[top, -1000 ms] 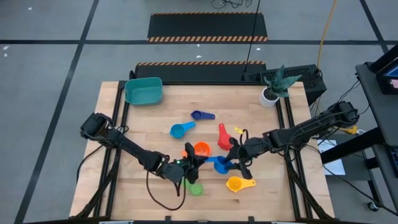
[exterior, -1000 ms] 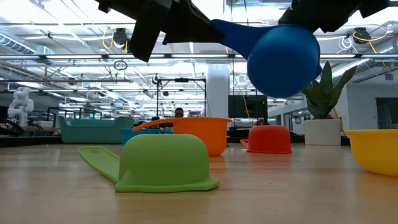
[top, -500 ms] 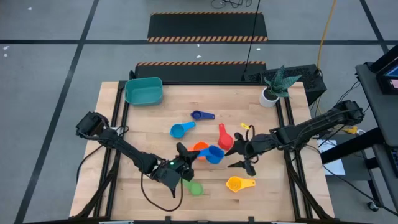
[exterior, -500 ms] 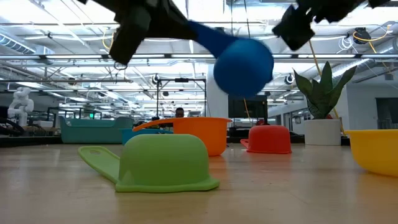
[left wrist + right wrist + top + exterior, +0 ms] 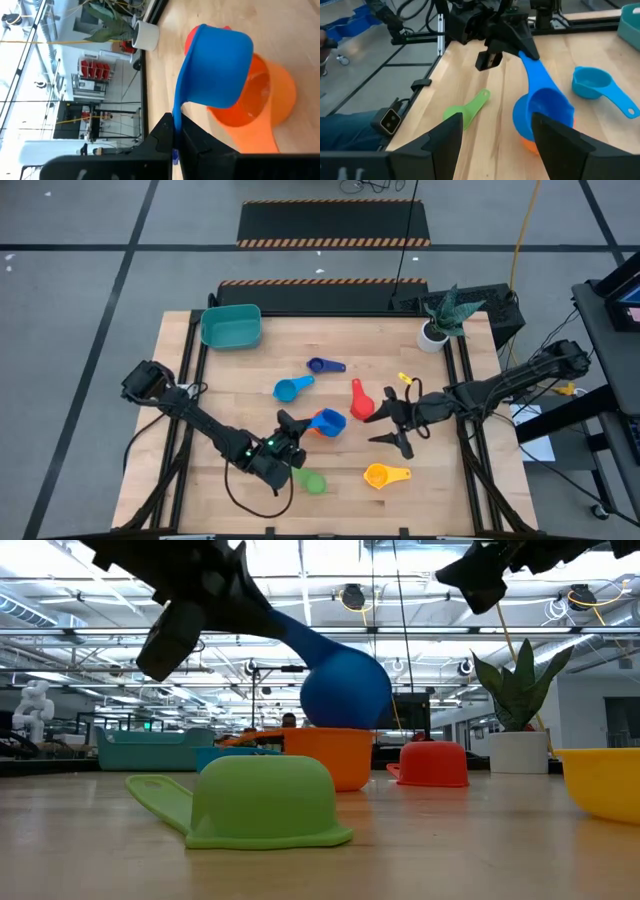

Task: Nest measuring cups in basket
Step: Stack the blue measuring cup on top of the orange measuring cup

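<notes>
My left gripper (image 5: 298,432) is shut on the blue measuring cup (image 5: 329,423), whose bowl (image 5: 345,690) hangs just over the mouth of the upright orange cup (image 5: 322,755); whether they touch I cannot tell. My right gripper (image 5: 392,426) stands open to the right of the blue cup, holding nothing. On the table lie a green cup (image 5: 311,481) with its mouth down, a red cup (image 5: 360,400), a light blue cup (image 5: 291,388), a dark blue cup (image 5: 323,365) and a yellow cup (image 5: 383,476). The teal basket (image 5: 231,326) stands at the far left. My left gripper pinches the free end of the blue cup's handle (image 5: 176,124) between its two fingers. The fingers come from the table's near left, slanting slightly down, and lie along the handle. The cup sticks out beyond the fingertips, its bowl (image 5: 546,114) mouth-up and tilted, clear of the table.
A white pot with a plant (image 5: 437,330) stands at the far right corner. A small yellow piece (image 5: 405,379) lies near the right arm. Bare wood stretches between the basket and the cups and along the near left of the table.
My right gripper has opened wider and drawn back from the blue cup toward the table's right edge, rising a little. My left gripper has rolled and carried the cup toward the table's left and down, from beside the orange cup to just over its mouth.
</notes>
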Controlling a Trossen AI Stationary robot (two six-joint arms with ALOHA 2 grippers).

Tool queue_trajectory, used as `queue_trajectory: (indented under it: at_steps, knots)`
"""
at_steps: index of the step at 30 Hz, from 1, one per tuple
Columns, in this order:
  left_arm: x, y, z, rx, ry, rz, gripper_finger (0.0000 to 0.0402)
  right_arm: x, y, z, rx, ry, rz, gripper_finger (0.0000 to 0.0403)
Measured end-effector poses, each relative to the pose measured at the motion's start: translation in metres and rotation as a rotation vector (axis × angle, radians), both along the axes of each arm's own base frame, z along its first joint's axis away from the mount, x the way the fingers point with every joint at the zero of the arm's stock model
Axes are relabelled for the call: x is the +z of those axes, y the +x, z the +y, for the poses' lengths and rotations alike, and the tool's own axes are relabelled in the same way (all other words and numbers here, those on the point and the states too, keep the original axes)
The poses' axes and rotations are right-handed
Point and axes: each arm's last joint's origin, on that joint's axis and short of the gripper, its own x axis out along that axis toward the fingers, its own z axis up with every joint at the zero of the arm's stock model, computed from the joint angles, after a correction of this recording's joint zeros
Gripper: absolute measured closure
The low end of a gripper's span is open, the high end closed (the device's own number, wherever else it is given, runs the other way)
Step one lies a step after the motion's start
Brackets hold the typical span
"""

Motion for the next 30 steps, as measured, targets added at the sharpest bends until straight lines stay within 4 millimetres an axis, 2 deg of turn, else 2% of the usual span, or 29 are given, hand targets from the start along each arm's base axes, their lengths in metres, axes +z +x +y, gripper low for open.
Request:
queue_trajectory:
  at_steps: [7,27,30]
  knots:
    - [0.001,0.002,0.005,0.036,0.031,-0.005,0.0396,0.0,0.001,-0.002,0.002,-0.022,-0.016,0.0176]
    - [-0.015,0.002,0.018,0.012,-0.084,-0.034,0.0397,-0.001,0.001,-0.001,0.011,-0.035,-0.017,0.0176]
    - [-0.018,0.001,0.019,0.015,-0.09,-0.036,0.0386,-0.001,0.001,-0.001,0.011,-0.035,-0.017,0.0176]
